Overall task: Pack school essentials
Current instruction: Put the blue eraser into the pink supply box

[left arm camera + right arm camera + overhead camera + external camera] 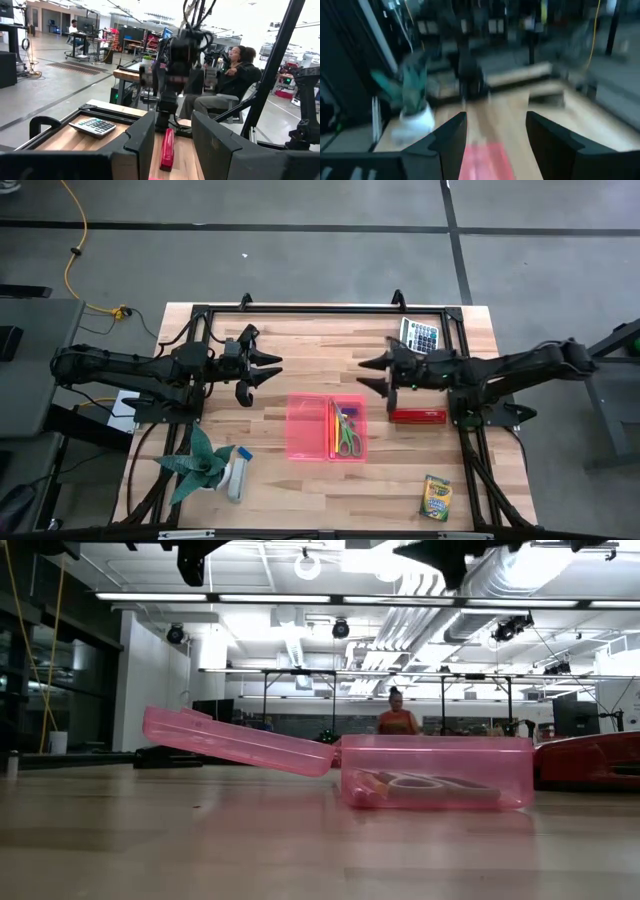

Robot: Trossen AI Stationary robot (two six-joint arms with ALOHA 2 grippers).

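Crayon box (436, 498): light, stiff card at 5 o'clock; take its long sides.
Right gripper (368, 372): part-open, empty.
Left gripper (266, 370): part-open, empty.

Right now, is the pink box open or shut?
Open. The pink box lies spread flat in the high view, and the low view shows its lid tilted outward, with scissors inside the tray.
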